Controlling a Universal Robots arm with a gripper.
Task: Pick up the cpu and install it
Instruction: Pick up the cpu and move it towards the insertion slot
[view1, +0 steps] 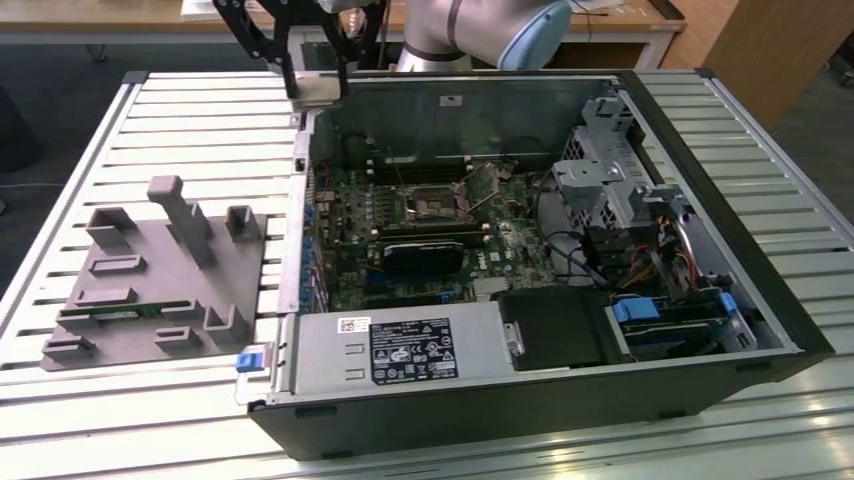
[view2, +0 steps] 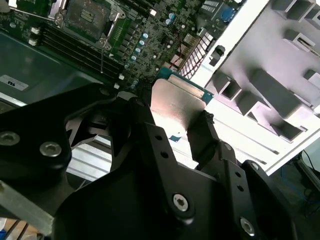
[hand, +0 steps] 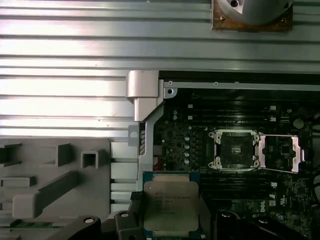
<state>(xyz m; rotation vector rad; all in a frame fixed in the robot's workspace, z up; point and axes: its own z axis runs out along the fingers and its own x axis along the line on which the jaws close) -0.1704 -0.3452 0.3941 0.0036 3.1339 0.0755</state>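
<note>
Above the case rim (view1: 461, 77), the hand (view1: 316, 84) grips the cpu (hand: 171, 206), apparently mid-carry, needing square alignment over the open socket (hand: 236, 149).

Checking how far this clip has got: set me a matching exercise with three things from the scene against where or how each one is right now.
Things:
1. cpu
2. socket
3. grey fixture

States:
A. open and empty on the motherboard
B. resting on the slatted table, to the exterior view's left of the computer case
C. gripped in the pincer, by a corner of the case

Pairs: 1-C, 2-A, 3-B.
</note>
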